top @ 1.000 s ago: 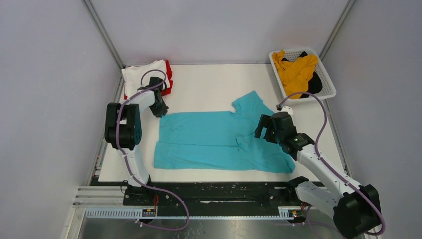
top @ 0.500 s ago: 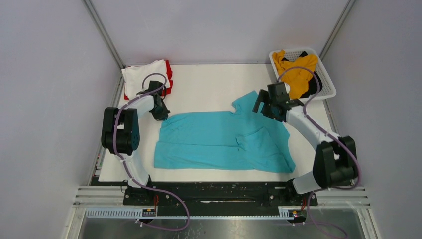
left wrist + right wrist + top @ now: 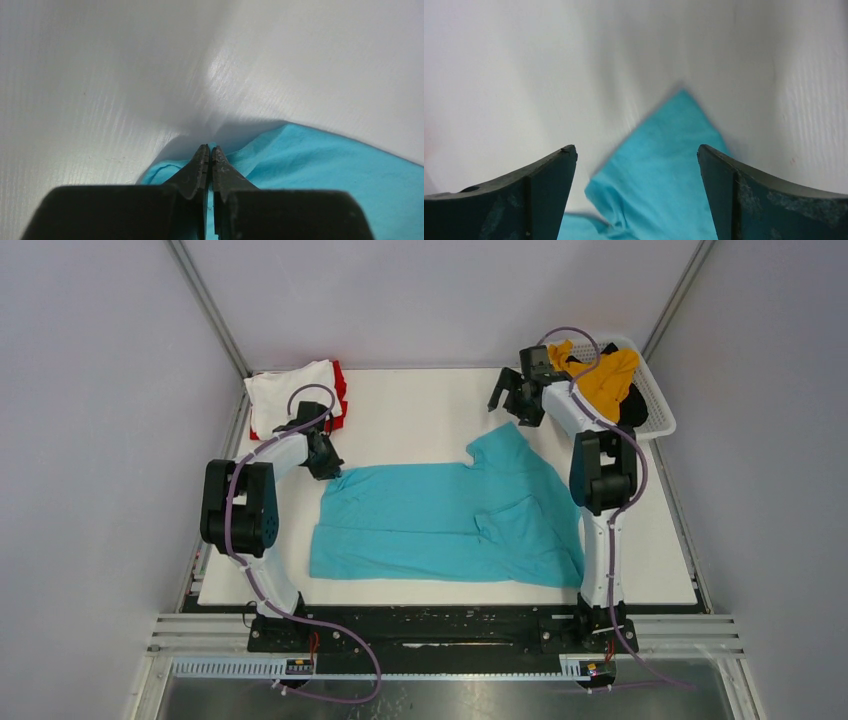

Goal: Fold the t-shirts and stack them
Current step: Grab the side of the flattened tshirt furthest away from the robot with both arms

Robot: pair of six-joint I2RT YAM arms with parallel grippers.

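A teal t-shirt [image 3: 440, 520] lies spread on the white table, one sleeve pointing to the far right. My left gripper [image 3: 328, 468] is shut on its far left corner; the left wrist view shows teal cloth [image 3: 320, 180] pinched between the closed jaws of that gripper [image 3: 210, 148]. My right gripper [image 3: 512, 405] is open, above the table just beyond the sleeve tip; in the right wrist view the gripper [image 3: 636, 152] frames the pointed teal sleeve [image 3: 669, 165], empty. A white shirt [image 3: 290, 392] lies folded on a red one [image 3: 340, 390] at the far left.
A white mesh basket [image 3: 655, 400] at the far right corner holds a mustard yellow shirt [image 3: 600, 380] and a black one [image 3: 634, 410]. The right arm stretches far out beside the basket. Grey walls enclose the table.
My right arm has swung from the shirt's near right part out to the far side, past the sleeve tip, jaws open. My left gripper stays shut on the shirt corner, barely moved.
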